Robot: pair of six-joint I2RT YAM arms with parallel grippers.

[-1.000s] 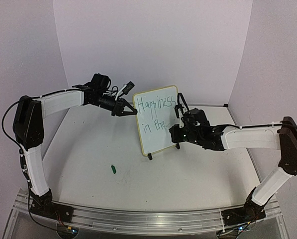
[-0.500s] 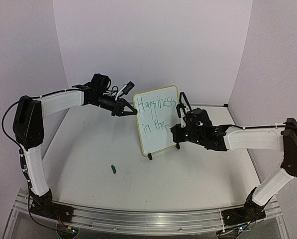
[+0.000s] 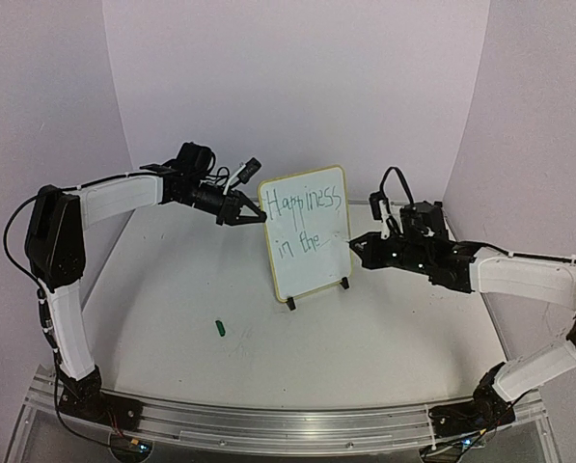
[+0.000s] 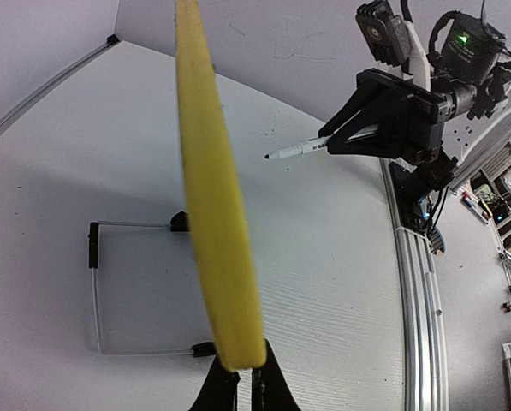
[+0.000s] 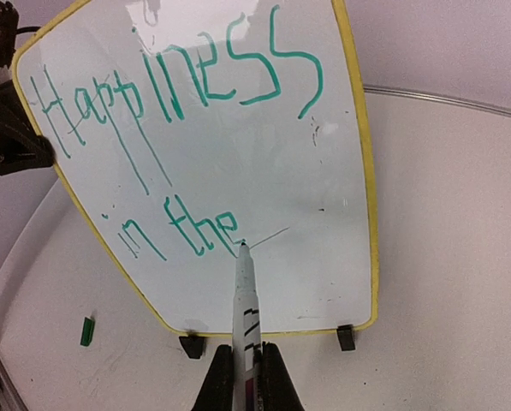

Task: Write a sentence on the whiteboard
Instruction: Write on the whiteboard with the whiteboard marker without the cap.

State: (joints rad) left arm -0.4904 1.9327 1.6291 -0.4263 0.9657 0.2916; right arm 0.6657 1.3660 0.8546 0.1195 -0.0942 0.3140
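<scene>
The whiteboard (image 3: 312, 253) stands upright on two black feet mid-table, yellow-framed. The sentence (image 3: 305, 220) reads "Happiness in the" in green, also plain in the right wrist view (image 5: 178, 128). My left gripper (image 3: 260, 220) is shut on the board's left edge; in the left wrist view the frame (image 4: 214, 214) shows edge-on between its fingertips (image 4: 238, 377). My right gripper (image 3: 357, 247) is to the right of the board, shut on a white marker (image 5: 245, 308). The marker (image 4: 302, 147) points at the board after "the", its tip a short gap off the surface.
A small green cap (image 3: 219, 328) lies on the table in front of the board, left of centre. An aluminium rail (image 3: 268, 420) runs along the near edge. Purple walls close in the back and sides.
My right arm has drawn back to the right with the marker, leaving the board's face. The left arm and the board have not moved.
</scene>
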